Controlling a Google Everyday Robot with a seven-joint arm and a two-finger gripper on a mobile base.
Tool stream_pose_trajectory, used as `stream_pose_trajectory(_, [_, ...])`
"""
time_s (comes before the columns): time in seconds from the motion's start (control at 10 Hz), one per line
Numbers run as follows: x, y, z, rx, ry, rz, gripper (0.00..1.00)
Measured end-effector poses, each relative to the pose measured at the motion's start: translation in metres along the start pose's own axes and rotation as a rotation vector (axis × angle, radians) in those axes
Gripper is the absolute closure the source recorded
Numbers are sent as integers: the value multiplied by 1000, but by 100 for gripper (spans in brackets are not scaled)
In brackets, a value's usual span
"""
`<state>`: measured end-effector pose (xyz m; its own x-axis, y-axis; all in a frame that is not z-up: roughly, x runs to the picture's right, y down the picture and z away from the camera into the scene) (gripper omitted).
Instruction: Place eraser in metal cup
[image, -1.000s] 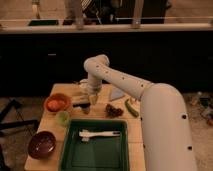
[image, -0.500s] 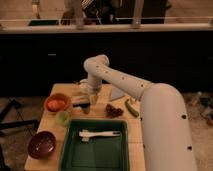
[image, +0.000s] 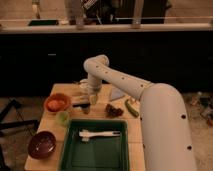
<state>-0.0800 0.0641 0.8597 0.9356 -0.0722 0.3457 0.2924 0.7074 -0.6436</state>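
Observation:
My gripper (image: 92, 98) hangs from the white arm over the middle of the wooden table (image: 50, 125), pointing down. A small dark oblong block, the eraser (image: 80, 103), lies just left of the gripper tip, close to it or touching it. A small dark tumbler shape, the metal cup (image: 86, 109), stands just below and in front of the gripper, partly hidden by it. I cannot tell whether the gripper holds the eraser.
An orange bowl (image: 56, 103) and a pale green small cup (image: 63, 118) stand at the left. A dark red bowl (image: 41, 144) is at the front left. A green tray (image: 70, 155) holds a white brush (image: 100, 134). A green vegetable (image: 131, 107) lies at the right.

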Motion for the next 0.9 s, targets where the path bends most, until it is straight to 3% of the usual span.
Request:
stream_pose_trajectory(0.1, [0, 0, 0, 0, 0, 0, 38])
stream_pose_trajectory(0.2, [0, 0, 0, 0, 0, 0, 26])
stream_pose_trajectory(0.3, [0, 0, 0, 0, 0, 0, 22])
stream_pose_trajectory(0.9, [0, 0, 0, 0, 0, 0, 20])
